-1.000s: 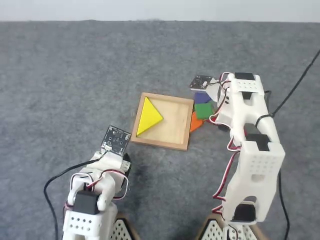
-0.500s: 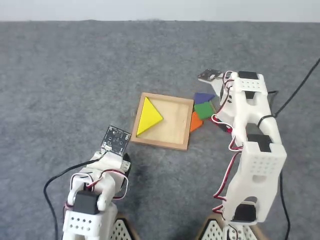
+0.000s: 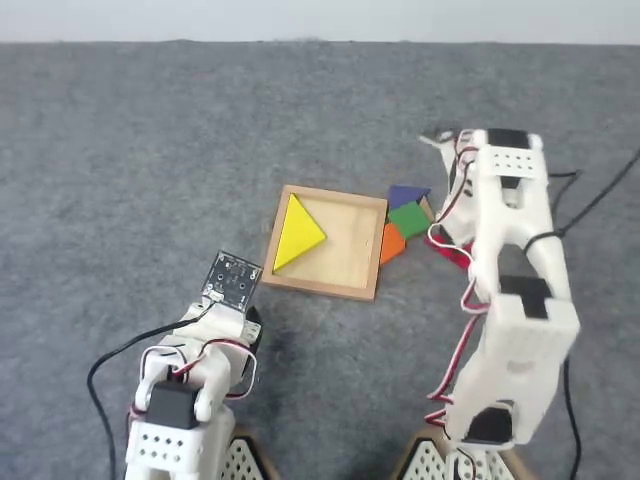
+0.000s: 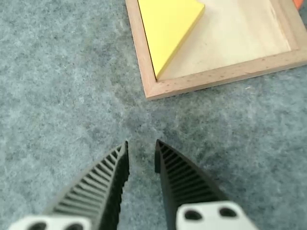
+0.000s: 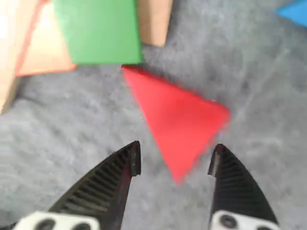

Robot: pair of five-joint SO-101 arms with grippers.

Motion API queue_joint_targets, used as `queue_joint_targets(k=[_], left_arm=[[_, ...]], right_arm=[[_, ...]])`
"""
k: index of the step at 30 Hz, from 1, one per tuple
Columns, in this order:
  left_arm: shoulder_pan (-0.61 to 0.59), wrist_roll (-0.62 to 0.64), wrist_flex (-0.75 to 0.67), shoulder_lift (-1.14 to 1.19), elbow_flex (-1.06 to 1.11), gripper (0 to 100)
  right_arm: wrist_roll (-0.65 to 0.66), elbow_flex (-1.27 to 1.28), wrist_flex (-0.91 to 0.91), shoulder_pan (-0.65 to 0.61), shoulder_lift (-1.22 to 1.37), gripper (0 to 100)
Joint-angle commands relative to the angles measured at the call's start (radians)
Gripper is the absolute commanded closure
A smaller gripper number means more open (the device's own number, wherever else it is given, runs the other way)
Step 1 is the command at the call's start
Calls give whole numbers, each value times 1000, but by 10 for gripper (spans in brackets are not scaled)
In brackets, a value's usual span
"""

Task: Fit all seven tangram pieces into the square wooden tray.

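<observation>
Grey, carpet-like matting covers the tabletop (image 3: 130, 150), with a pale wall running along its far edge.

Square wooden tray (image 3: 352, 288): sits about mid-tabletop, turned slightly out of square with the edges. One yellow triangle (image 3: 297, 233) lies flat inside, along the tray's left wall. The remainder of the tray floor is bare wood.

Loose pieces: these are grouped on the matting just off the tray's right wall. A dark blue piece (image 3: 405, 195) lies farthest back, a green piece (image 3: 408, 219) is in front of it, and an orange piece (image 3: 391, 243) touches the tray wall. The right wrist view shows a plain wood-coloured piece (image 5: 154, 19) against the green one, and a bright blue piece (image 5: 295, 12) well apart. A red triangle (image 5: 177, 115) lies flat, nearer the front edge than the green piece and almost touching its corner. From above, most of it is covered by the arm.

Right arm (image 3: 510, 250): stretches from the front edge over the loose pieces. The right gripper (image 5: 176, 148) stands wide apart and holds nothing. It hangs above the red triangle, whose nearest corner falls between the two fingers. Contact cannot be confirmed.

Left arm (image 3: 190, 380): folded near the front edge, left of the tray. The left gripper (image 4: 141, 146) is parted by a narrow gap and is empty. It points down at bare matting, short of the tray's near-left corner.
</observation>
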Motion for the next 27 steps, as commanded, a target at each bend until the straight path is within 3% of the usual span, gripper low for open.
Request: queue_joint_targets(k=[1,6,11,17,22,27], left_arm=[[2,6,5,-2,-7,912],[2,6,5,-2,-7,912],[2,6,5,-2,-7,912],[2,6,5,-2,-7,912],[2,6,5,-2,-7,912],[2,6,5,-2,-7,912]], right_arm=[[-14,-38,48,4,-162,783],[20,-6,50,-12,-223,779],[279,92,39,-42,-151,779],[413,229,-177,-2,-111,742],[446,296,-289,16,-104,635],[450,295,-334,31,-65,631]])
